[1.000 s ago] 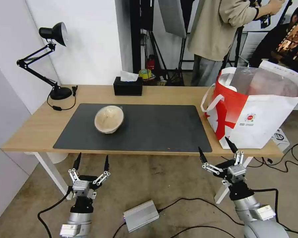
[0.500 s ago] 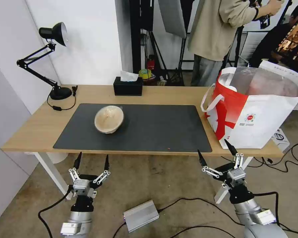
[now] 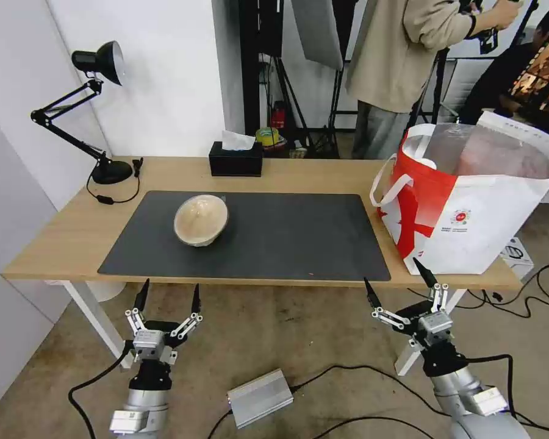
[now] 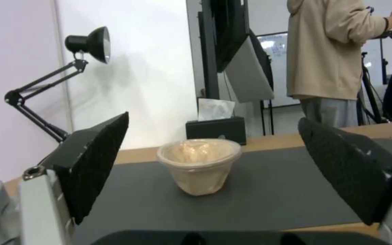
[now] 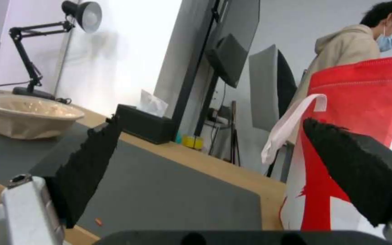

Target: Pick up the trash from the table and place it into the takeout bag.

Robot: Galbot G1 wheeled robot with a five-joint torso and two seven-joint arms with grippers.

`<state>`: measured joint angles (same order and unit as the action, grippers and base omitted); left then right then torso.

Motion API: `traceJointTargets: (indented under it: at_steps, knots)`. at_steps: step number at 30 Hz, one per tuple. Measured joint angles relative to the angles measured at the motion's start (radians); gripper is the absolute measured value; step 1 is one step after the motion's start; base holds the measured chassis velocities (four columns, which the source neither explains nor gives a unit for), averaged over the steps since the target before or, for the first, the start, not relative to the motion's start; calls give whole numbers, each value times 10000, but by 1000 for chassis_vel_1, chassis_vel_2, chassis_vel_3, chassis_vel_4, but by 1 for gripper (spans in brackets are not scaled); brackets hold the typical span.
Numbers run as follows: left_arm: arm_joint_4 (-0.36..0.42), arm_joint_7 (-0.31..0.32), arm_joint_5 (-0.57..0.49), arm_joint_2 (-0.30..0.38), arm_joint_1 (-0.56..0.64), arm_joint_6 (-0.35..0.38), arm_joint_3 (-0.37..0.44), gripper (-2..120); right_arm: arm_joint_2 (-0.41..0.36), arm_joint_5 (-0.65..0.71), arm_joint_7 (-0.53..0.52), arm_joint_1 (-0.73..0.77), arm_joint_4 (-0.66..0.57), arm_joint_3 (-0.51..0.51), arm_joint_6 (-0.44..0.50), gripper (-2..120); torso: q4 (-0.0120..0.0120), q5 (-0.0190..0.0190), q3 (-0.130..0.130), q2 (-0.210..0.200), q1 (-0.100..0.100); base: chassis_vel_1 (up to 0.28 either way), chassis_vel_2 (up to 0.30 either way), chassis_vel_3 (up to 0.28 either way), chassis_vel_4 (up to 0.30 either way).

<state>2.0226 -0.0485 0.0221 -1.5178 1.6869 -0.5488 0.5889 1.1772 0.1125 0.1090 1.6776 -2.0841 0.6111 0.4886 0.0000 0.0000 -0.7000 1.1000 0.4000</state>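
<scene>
- A beige round bowl (image 3: 200,220) is seen upright on the large dark grey rectangular mat (image 3: 287,238), in the mat's left half as the head camera looks at it; nothing is touching it.
- The mat is laid on the long light-wood bench (image 3: 73,231) with white legs.
- The large red-and-white insulated takeout bag (image 3: 470,213) with white handles is placed at the right end of the bench, just beside the mat; its mouth is open and a silver foil lining is seen inside.
- The left gripper (image 3: 168,298) is held higher than the bench top, short of the near edge of the bench, in front of the bowl and well apart from it; its black fingers (image 4: 92,163) are spread apart and nothing is held.
- The right gripper (image 3: 399,282) is held higher than the bench top, at the near edge of the bench, near the bag's lower corner; its fingers (image 5: 355,173) are also apart and empty.
- A black tissue box (image 3: 235,158) and a black desk lamp (image 3: 97,110) are found at the far side of the bench.
</scene>
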Motion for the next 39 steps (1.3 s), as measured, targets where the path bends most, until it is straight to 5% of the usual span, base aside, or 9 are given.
traceJointTargets:
  at_steps: [21, 39]
  knots:
    - [240, -7, 3, 288, -287, 625, -34, 100, 0, 0, -8, -8, -2, 1, 0, 100, 0, -1, 0, 0, 0, 0, 0, 0, 0]
    - [510, -22, -714, 2025, -1388, 2435, 54, 100, -1, 6, -14, -9, -5, 1, -5, 100, 0, -1, 0, 0, 1, 0, 0, 0, 0]
